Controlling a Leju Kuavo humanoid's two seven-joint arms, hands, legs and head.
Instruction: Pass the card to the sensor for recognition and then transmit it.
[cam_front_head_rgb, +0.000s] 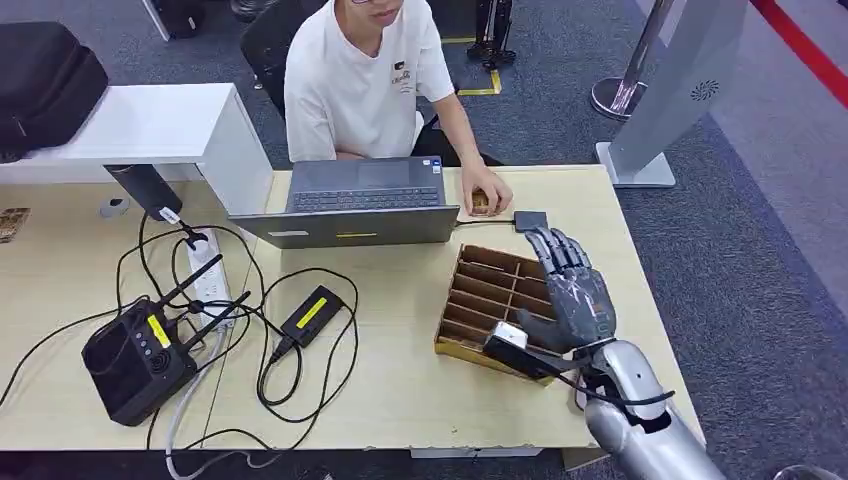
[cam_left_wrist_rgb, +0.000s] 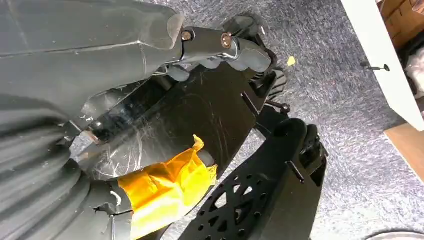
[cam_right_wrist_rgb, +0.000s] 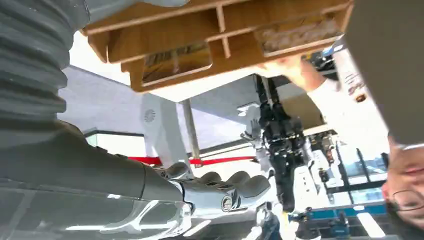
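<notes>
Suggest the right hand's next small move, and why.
Probably lower the right hand into the slotted box to pinch a card. It hovers open over the box's right side holding nothing, and the black sensor by the person's hand waits just beyond.

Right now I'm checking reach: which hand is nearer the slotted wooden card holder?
Right. The right hand hovers over the wooden card holder at its right side, fingers spread. The left hand hangs beside the robot's body above the carpet, off the table.
</notes>
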